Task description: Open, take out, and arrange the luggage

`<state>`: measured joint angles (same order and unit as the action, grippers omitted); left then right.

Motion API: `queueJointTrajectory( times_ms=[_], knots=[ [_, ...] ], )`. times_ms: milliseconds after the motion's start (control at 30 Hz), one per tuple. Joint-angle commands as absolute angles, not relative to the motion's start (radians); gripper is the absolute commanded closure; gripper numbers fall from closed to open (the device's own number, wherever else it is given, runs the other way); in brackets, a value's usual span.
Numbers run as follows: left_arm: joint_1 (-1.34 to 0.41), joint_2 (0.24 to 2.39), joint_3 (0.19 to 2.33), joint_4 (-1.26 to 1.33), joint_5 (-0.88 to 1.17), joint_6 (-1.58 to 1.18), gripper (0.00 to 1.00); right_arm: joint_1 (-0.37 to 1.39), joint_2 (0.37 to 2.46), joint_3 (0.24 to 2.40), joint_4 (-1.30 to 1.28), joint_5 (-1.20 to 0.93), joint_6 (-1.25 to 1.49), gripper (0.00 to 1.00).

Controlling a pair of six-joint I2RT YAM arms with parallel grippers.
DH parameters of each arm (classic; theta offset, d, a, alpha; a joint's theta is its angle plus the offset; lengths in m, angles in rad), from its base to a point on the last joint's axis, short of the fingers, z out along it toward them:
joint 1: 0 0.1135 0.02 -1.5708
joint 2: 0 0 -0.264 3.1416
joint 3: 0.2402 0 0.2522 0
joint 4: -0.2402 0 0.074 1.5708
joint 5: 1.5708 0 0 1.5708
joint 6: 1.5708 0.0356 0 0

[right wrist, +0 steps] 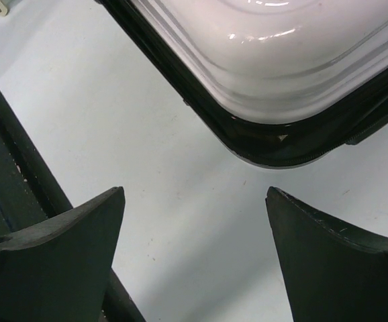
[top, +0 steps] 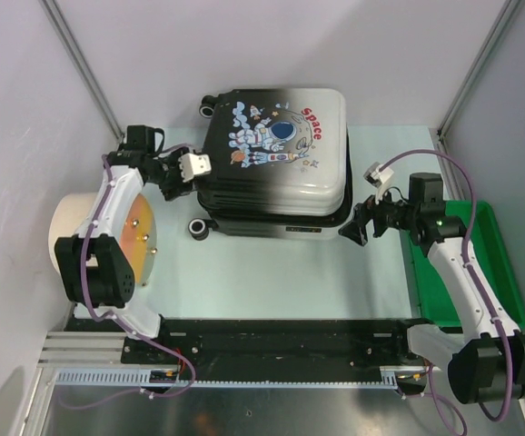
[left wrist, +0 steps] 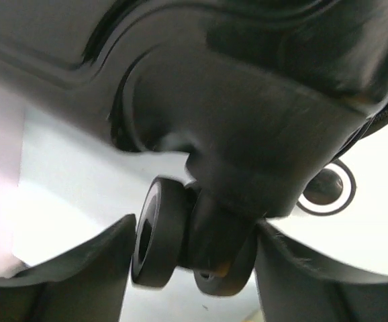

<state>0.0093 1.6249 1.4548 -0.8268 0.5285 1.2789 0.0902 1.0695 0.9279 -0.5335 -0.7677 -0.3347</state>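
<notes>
Right, top view first: the luggage (top: 276, 150) lies flat and closed at the far middle of the table (top: 272, 272), astronaut print facing up, white shell shading to black toward my left. The wheels are on that left side and one black wheel (top: 198, 231) sticks out at the near-left corner.

My left gripper (top: 185, 182) is in against the wheel side of the case. Through the left wrist camera it's very close: dark shell fills the top of the view and a caster (left wrist: 180, 241) hangs right between my fingers (left wrist: 66, 268). One finger sits beside the wheel's outer face, the other beside the housing on the far side. As far as I can see I'm still closing on that caster. A second wheel shows blurred in the background to the right.

Over to my right gripper (top: 358, 227), at the near-right corner of the case. Its fingers (right wrist: 60, 248) stand wide apart with only bare tabletop between them, holding nothing. The rounded white corner with its black rim sits just ahead of the tips, not touching.

The green bin (top: 485, 241) sits under my right forearm at the table's right edge. The beige cylinder (top: 67, 227) with its orange face is by my left arm, well apart from the case.
</notes>
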Motion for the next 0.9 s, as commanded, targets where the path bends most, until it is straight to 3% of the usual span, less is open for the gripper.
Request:
queueJointTrajectory(
  times_ms=[0,33,67,167,300,400,533,633,867],
  knots=[
    [-0.026,1.595,1.454,-0.824,0.532,1.398,0.46,0.101,1.035,0.904,-0.515,-0.758,-0.357,0.09],
    [-0.026,1.589,1.454,-0.824,0.537,1.39,0.54,0.103,1.023,0.897,-0.514,-0.758,-0.362,0.09],
    [-0.026,1.58,1.454,-0.825,0.552,1.379,0.7,0.106,1.016,0.893,-0.515,-0.761,-0.368,0.09],
    [-0.025,1.54,1.488,-0.825,0.574,1.301,1.0,0.13,0.962,0.864,-0.518,-0.749,-0.432,0.1],
    [0.026,1.503,1.624,-0.824,0.713,1.082,1.0,0.181,0.844,0.792,-0.436,-0.674,-0.497,0.12],
    [0.035,1.488,1.699,-0.824,0.761,1.002,1.0,0.263,0.804,0.764,-0.364,-0.595,-0.534,0.18],
    [0.035,1.493,1.759,-0.824,0.782,0.95,1.0,0.406,0.828,0.75,-0.237,-0.444,-0.569,0.38],
    [0.035,1.514,1.812,-0.824,0.781,0.917,1.0,0.544,0.885,0.742,-0.091,-0.291,-0.638,0.45],
    [0.034,1.522,1.845,-0.824,0.79,0.9,1.0,0.736,1.153,0.762,0.421,-0.003,-0.874,0.46]
  ],
)
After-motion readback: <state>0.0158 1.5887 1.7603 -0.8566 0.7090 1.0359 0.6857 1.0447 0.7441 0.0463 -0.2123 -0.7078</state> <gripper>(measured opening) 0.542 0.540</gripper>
